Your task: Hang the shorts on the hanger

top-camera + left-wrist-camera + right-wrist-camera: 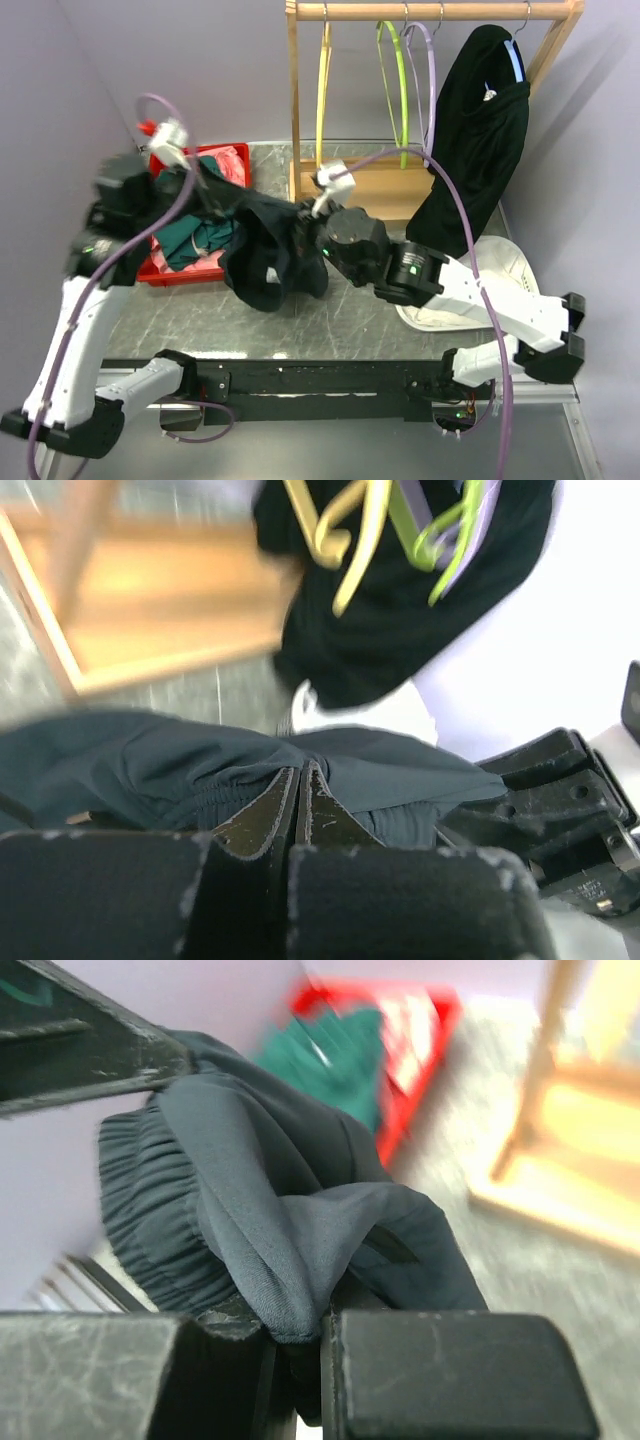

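Top external view has the shorts [268, 255] lifted off the tabletop [350, 310], strung between the two arms and sagging in a dark bundle just right of the red bin [236, 160]. The left pincer [222, 198] is clamped on the left end of the fabric; its wrist view shows both fingers [255, 815] pressed together with the gathered waistband nipped between them. The right pincer [300, 222] grips the right end, and its own view shows a fold of cloth squeezed between narrow jaws. The hanger [432, 90], the pale lilac one, hangs from the rail [430, 11] of the wooden rack at the far right. It sits between the lime-green hanger [392, 70] and the black garment [480, 140], well apart from the shorts. The step in hand looks like bringing the shorts down to lay them on the table. To do it well, I judge, the arms should first spread apart so the waistband draws taut and level rather than bunched. They should then come down together so the hanging legs clear the rack's base. The later approach to the rack is best made on the near side of the lilac hanger without brushing its neighbours, since so thin a hanger will likely swing at a touch. Both grips look to be on thin folds, so slow, even travel should lessen the risk of slipping.
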Available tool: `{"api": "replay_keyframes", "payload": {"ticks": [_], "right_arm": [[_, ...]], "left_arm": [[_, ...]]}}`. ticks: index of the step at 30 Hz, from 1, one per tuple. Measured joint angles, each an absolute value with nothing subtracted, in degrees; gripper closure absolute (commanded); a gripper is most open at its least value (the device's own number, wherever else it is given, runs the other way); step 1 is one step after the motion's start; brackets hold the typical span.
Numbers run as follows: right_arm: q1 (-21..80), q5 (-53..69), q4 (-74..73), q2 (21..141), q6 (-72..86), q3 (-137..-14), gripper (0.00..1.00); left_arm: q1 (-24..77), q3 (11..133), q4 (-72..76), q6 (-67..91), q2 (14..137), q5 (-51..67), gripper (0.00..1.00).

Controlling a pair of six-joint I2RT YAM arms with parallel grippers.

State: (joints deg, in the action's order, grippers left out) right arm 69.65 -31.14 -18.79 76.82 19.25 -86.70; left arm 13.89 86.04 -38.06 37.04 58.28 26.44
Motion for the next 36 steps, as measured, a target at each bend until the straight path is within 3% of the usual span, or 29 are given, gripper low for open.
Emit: {"api": "replay_keyframes", "payload": {"ticks": [8, 11, 12, 14, 15, 18, 22, 25, 36], "right_arm": [[61.36, -26.39, -19.49, 61.8, 32.86, -53.1, 1.0], [58.22, -23.27, -18.57, 57.58, 37.45, -41.98, 0.95], [56.53, -22.79, -18.65, 56.38, 38.81, -38.74, 0.93], [52.97, -22.46, -18.92, 54.13, 40.82, -33.71, 0.88], [51.11, -22.37, -19.11, 53.3, 41.6, -31.53, 0.85], [49.8, -22.22, -20.21, 53.08, 42.65, -30.04, 0.74], [49.56, -22.26, -19.9, 53.08, 42.54, -30.04, 0.5], [49.45, -22.55, -20.21, 52.95, 42.06, -30.04, 0.39], [49.43, -24.43, -25.91, 48.16, 39.16, -33.78, 0.35]], "left_arm": [[31.0, 65.93, -30.15, 38.83, 64.58, 18.13, 0.93], [35.79, 59.88, -26.92, 40.56, 68.03, 15.18, 0.84], [37.15, 58.94, -26.87, 40.6, 69.69, 12.6, 0.69], [38.48, 58.11, -27.35, 40.91, 73.03, 8.29, 0.53], [39.31, 58.02, -27.73, 41.19, 74.56, 5.78, 0.37], [42.54, 57.08, -29.28, 42.39, 76.12, -1.8, 0.3], [47.42, 52.95, -32.12, 45.34, 70.63, -9.3, 0.29], [50.11, 49.78, -34.92, 48.18, 65.95, -13.82, 0.31], [61.23, 42.63, -42.68, 62.02, 65.82, -24.51, 0.35]]}}
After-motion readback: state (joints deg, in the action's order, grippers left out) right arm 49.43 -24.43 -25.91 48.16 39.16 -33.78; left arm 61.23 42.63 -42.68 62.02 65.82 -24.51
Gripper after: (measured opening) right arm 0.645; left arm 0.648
